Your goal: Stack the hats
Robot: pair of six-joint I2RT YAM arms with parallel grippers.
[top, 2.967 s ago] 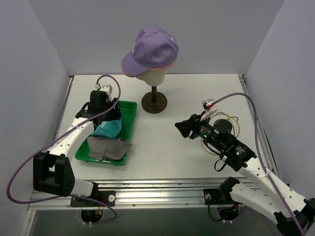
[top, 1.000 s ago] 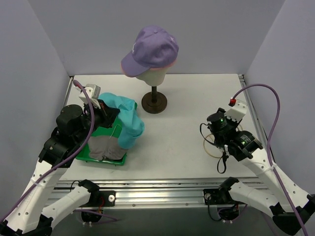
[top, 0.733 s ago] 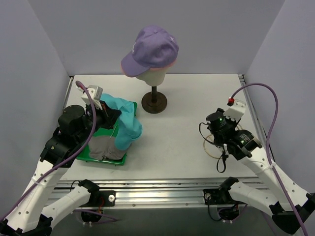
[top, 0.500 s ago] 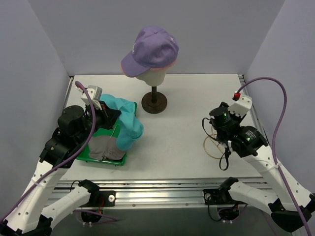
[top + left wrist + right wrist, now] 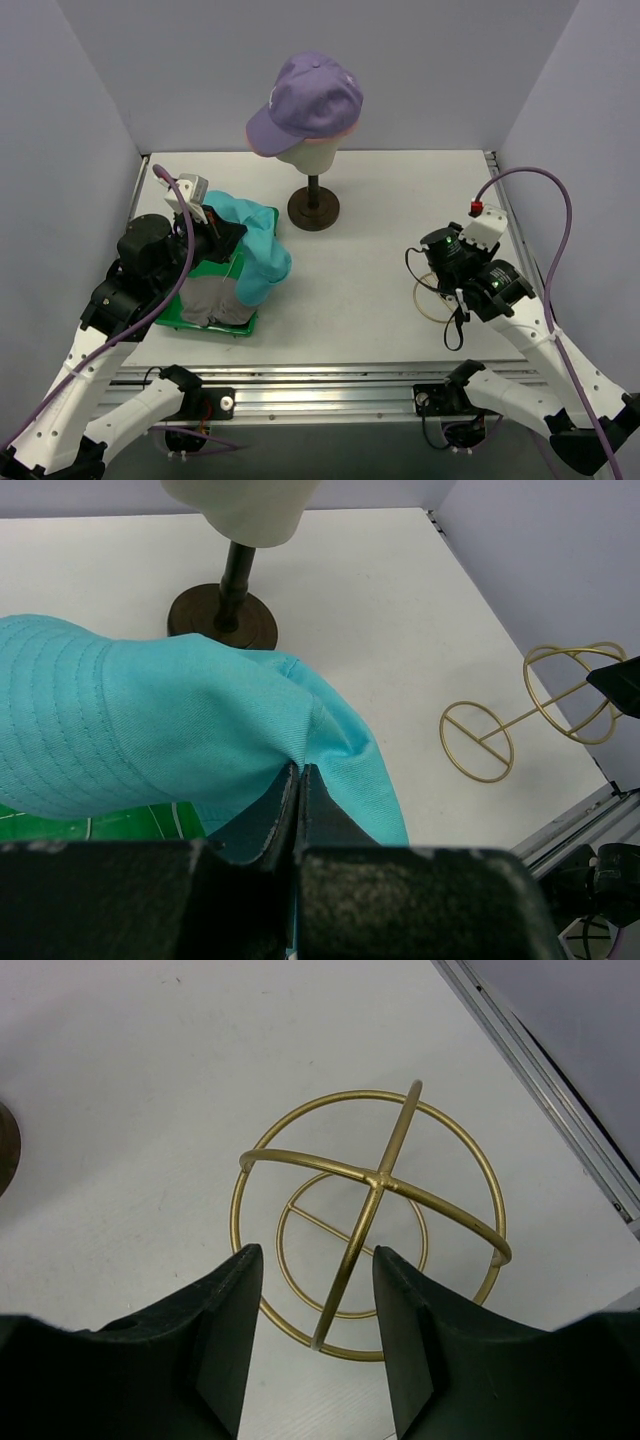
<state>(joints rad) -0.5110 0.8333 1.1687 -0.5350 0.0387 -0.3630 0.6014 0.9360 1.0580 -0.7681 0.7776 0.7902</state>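
My left gripper (image 5: pixel 298 770) is shut on a fold of the teal bucket hat (image 5: pixel 150 710). It holds that hat (image 5: pixel 255 245) lifted over the right side of the green tray (image 5: pixel 200 327). A grey hat (image 5: pixel 212 300) lies crumpled in the tray. At the back, a lavender cap (image 5: pixel 305 95) sits on the cream mannequin head (image 5: pixel 305 152), with a pink edge (image 5: pixel 325 140) showing under its rim. My right gripper (image 5: pixel 317 1252) is open, pointing down over a gold wire stand (image 5: pixel 370 1220). One of the stand's wires lies between the fingers in view.
The mannequin's dark round base (image 5: pixel 313 208) stands at the back centre of the white table. The gold wire stand (image 5: pixel 432 295) sits near the front right, close to the metal rail at the table edge (image 5: pixel 540 1080). Lavender walls close in three sides.
Since three seconds ago my left gripper has risen out of the tray with the teal hat. My right arm swung from facing left to over the gold stand. Little moved in the last second.
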